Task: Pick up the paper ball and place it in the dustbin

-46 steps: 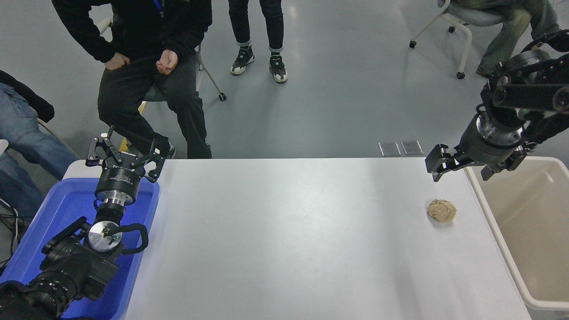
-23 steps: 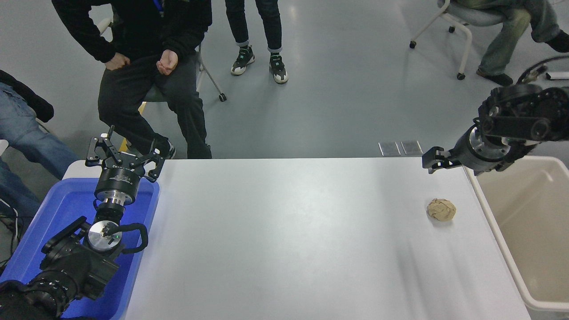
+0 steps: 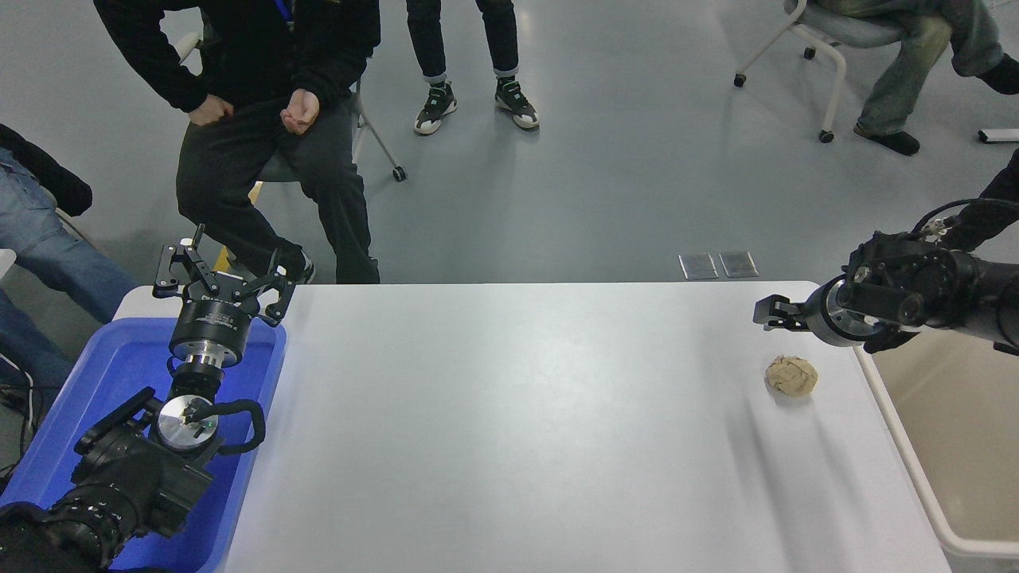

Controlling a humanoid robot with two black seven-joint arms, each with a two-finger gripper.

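Two black grippers show over the white table (image 3: 509, 430). The right gripper (image 3: 771, 312) comes in low from the right edge, pointing steeply down and a little to the left, its tip above the table's far right part. Its fingers stand wide. It holds nothing that can be seen.

The paper ball (image 3: 791, 375), tan and crumpled, lies on the table just nearer the camera than that tip, apart from it and untouched. To the ball's right, beside the table's right edge, stands the dustbin (image 3: 899, 446), a deep cream bin; the right arm reaches across above its far end.

The left gripper (image 3: 223, 274) is parked at the lower left, above the far edge of a blue tray (image 3: 103, 374), with its fingers spread wide and empty.

Beyond the table's far side a person in dark clothes (image 3: 263, 119) sits on a chair, another stands further back, and a third sits at the top right.
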